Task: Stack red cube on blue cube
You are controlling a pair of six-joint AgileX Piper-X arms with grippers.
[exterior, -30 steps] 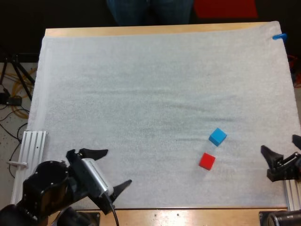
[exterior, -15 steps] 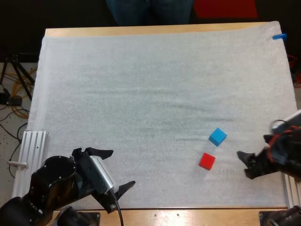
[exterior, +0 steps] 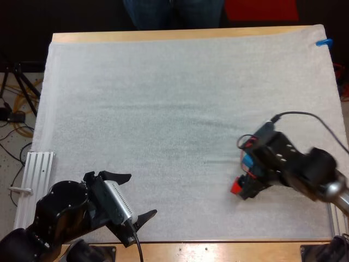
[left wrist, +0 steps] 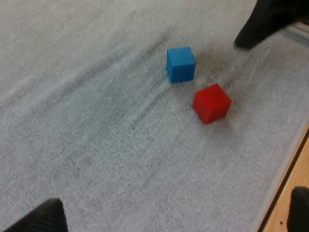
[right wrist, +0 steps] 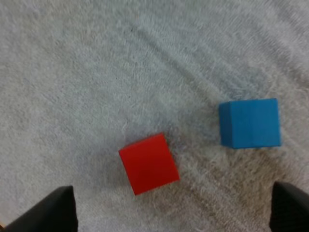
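On the white mat the red cube [right wrist: 148,163] lies flat, with the blue cube [right wrist: 249,123] a short gap away from it; neither touches the other. My right gripper [right wrist: 171,212] hovers open above them, its fingers [right wrist: 53,210] spread wide and clear of both cubes. In the high view my right arm [exterior: 283,164] covers most of the pair, leaving an edge of the red cube [exterior: 236,186] and a sliver of the blue cube [exterior: 247,160]. My left gripper [exterior: 132,196] stands open near the mat's front left, far from the cubes [left wrist: 211,103], holding nothing.
A metal rail [exterior: 35,180] lies along the mat's left front edge. The wooden table edge [exterior: 218,248] runs close in front of the cubes. A person's legs [exterior: 174,11] stand beyond the far side. Open mat [exterior: 163,98] stretches across the middle and back.
My right arm has swung in from the right edge leftward and now hangs over the two cubes. The cubes have stayed put. My left arm has barely shifted.
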